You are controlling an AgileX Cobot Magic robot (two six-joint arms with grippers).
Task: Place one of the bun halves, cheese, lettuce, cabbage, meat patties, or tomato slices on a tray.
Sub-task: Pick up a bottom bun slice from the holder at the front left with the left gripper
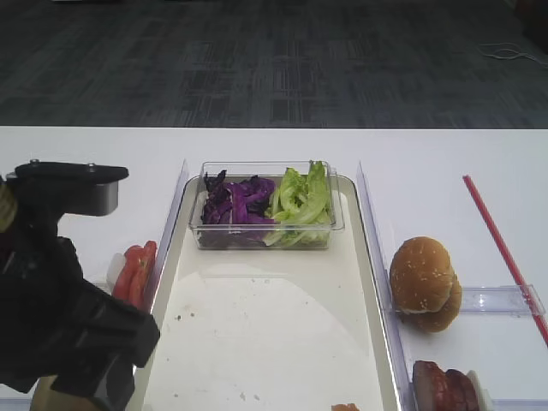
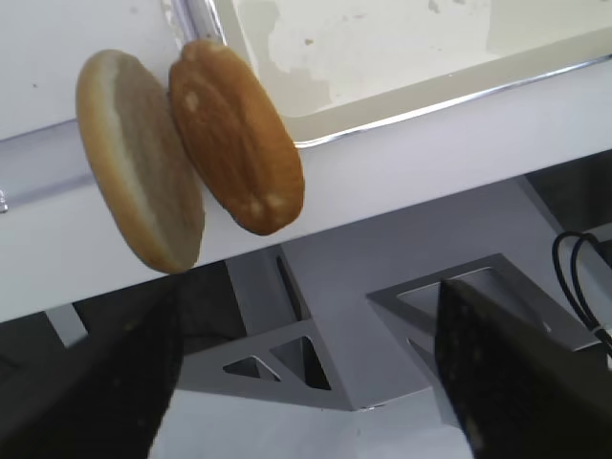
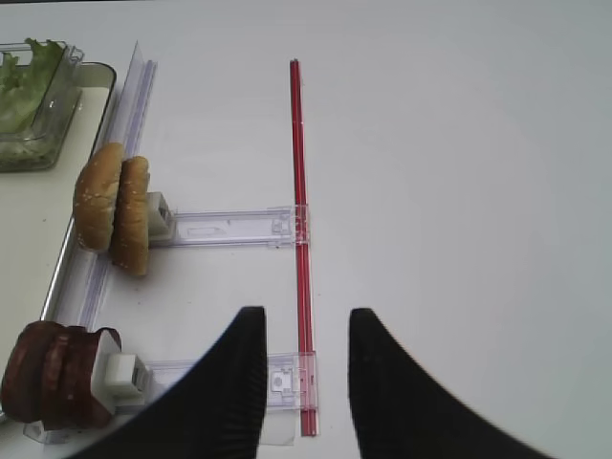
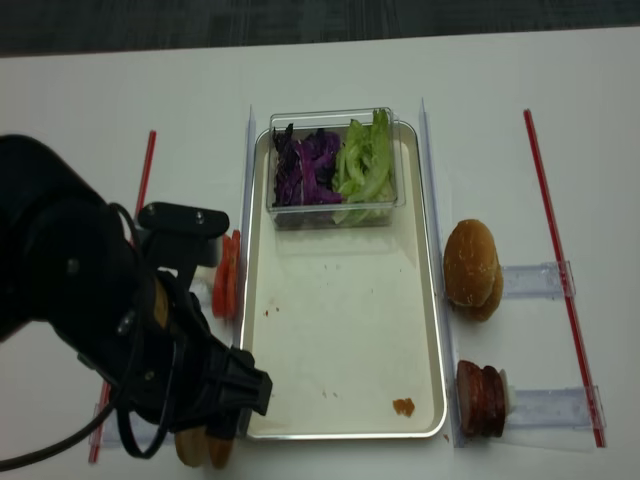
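Left wrist: wide-open left gripper above bun halves.

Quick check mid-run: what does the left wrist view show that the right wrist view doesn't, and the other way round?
Only the left wrist view: two bun halves on edge beside the tray's near corner, one cut face pale, and the left gripper open below them. Only the right wrist view: sesame buns, meat patties, red strip, lettuce in its clear box, and the open right gripper. Both: the tray.
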